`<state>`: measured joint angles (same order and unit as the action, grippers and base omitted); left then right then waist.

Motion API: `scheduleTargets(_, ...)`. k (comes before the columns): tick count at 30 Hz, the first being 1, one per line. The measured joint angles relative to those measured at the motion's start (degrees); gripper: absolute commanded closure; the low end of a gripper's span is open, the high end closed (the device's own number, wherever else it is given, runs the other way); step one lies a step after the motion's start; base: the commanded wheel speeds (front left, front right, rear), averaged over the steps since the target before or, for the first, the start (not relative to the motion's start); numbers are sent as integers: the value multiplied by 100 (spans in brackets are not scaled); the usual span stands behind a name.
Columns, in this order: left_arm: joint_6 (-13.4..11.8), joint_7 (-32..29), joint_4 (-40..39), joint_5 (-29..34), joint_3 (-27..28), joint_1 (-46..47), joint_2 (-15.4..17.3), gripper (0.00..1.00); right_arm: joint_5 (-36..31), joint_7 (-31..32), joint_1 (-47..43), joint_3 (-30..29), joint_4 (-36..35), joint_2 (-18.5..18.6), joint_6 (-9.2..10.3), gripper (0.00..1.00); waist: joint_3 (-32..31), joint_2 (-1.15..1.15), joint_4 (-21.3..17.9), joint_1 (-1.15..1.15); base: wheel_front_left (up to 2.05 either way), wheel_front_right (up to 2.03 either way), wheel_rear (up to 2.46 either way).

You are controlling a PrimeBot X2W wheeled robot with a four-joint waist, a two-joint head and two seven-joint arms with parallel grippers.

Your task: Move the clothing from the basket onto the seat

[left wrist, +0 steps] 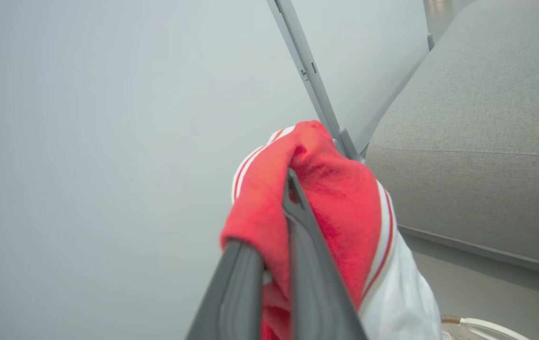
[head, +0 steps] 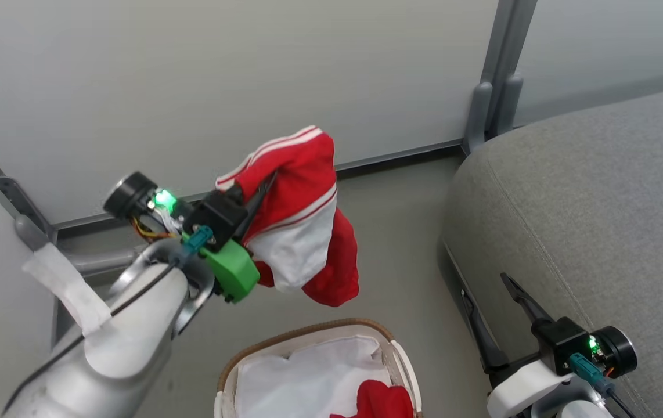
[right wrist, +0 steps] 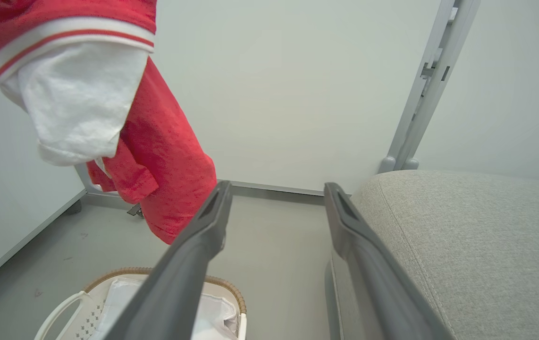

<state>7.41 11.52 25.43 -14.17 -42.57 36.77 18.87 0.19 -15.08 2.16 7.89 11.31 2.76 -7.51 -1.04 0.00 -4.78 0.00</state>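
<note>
Closest to you, at the lower left of the head view, the pale left forearm [head: 128,325] angles up to the left gripper [head: 267,184], whose dark fingers are clenched on a red-and-white garment [head: 299,197]. That garment hangs in the air left of centre, its red folds bunched over the fingers, with a white panel and a red tail drooping down. Below it, at the bottom centre of the frame, you see the basket [head: 308,332] on the grey floor [head: 401,232], with its white liner [head: 308,377] and a second red piece [head: 384,400] lying inside toward the right. Your right gripper [head: 487,287] sits at the lower right, fingers spread wide with nothing between them, close against the front edge of the seat [head: 598,191], which occupies the right of the frame, apart from the hanging garment.
</note>
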Motion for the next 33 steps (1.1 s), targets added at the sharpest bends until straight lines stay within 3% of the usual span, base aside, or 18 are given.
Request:
scheduleTargets(10, 9, -433, -725, -279, -453, 1299, 416, 100, -58, 0, 302, 214, -14, 0, 0, 0, -199, 0, 142, 0, 0, 0, 0)
scheduleTargets(24, 10, -439, -1046, -498, -920, 2130, 382, 100, -127, 0, 1263, 597, 133, 1, 0, 0, -155, 0, 245, 0, 0, 0, 0)
scheduleTargets(33, 10, -438, -1311, -588, -1221, 2169, 279, 100, -241, -1, 2238, 1133, 712, -1, 0, 0, -120, 0, 381, 0, 0, 0, 0)
